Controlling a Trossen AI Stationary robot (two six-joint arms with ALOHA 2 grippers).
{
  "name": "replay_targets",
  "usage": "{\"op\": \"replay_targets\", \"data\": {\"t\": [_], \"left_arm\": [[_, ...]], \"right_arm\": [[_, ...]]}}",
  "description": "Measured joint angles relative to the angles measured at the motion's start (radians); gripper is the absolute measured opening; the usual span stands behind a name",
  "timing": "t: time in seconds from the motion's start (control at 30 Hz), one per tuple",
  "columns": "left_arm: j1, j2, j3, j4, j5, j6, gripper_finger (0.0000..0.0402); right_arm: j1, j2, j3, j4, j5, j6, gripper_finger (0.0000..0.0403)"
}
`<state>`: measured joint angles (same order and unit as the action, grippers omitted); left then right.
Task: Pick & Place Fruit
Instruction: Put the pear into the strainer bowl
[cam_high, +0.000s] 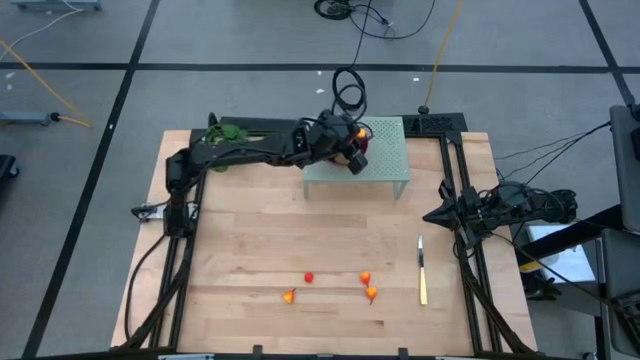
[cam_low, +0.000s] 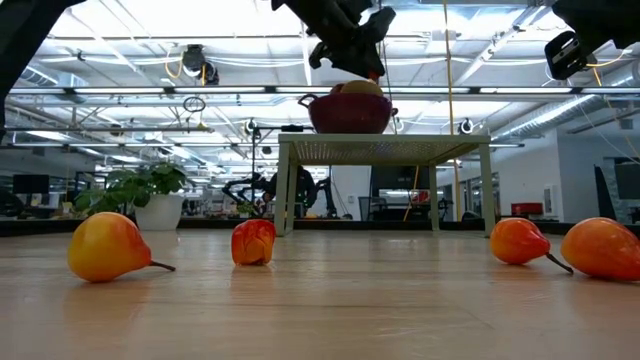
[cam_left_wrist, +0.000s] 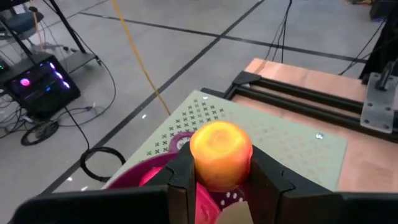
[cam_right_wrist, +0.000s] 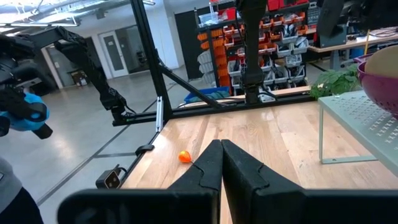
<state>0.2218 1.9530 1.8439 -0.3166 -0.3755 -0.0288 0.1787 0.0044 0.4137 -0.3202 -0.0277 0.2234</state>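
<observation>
Lying along the table's near part, four small fruit pieces (cam_high: 308, 277) hide their detail from above. No writing is readable. The right gripper (cam_high: 432, 215) waits at the table's right edge, fingers pressed together. Farther back, the left gripper (cam_left_wrist: 217, 180) clamps an orange fruit (cam_left_wrist: 220, 153) above the magenta bowl (cam_low: 348, 112) on the perforated stand (cam_high: 385, 150).

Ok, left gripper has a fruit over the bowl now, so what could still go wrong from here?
1. The left gripper holds the round orange-yellow fruit above the dark pink bowl, which already seems to hold a piece, so a release from this height might bounce or roll out.
2. The bowl sits on a raised pale green perforated stand; a nudge on the rim could shift it.
3. Four small orange-red fruits remain near the slim yellowish knife, which could get knocked.
</observation>
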Motion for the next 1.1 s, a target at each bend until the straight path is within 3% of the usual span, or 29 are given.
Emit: {"op": "replay_targets", "data": {"t": [0.2, 0.47, 0.77, 1.1], "left_arm": [[0.0, 0.0, 0.0, 0.001, -0.005, 0.0, 0.0093], [0.0, 0.0, 0.0, 0.0, 0.003, -0.002, 0.0154], [0.0, 0.0, 0.0, -0.002, -0.01, 0.027, 0.0152], [0.0, 0.0, 0.0, -0.002, -0.011, 0.044, 0.0179]], "right_arm": [[0.0, 0.0, 0.0, 0.0, 0.0, 0.0, 0.0004], [0.0, 0.0, 0.0, 0.0, 0.0, 0.0, 0.0004], [0.0, 0.0, 0.0, 0.0, 0.0, 0.0, 0.0004], [0.0, 0.0, 0.0, 0.0, 0.0, 0.0, 0.0004]]}}
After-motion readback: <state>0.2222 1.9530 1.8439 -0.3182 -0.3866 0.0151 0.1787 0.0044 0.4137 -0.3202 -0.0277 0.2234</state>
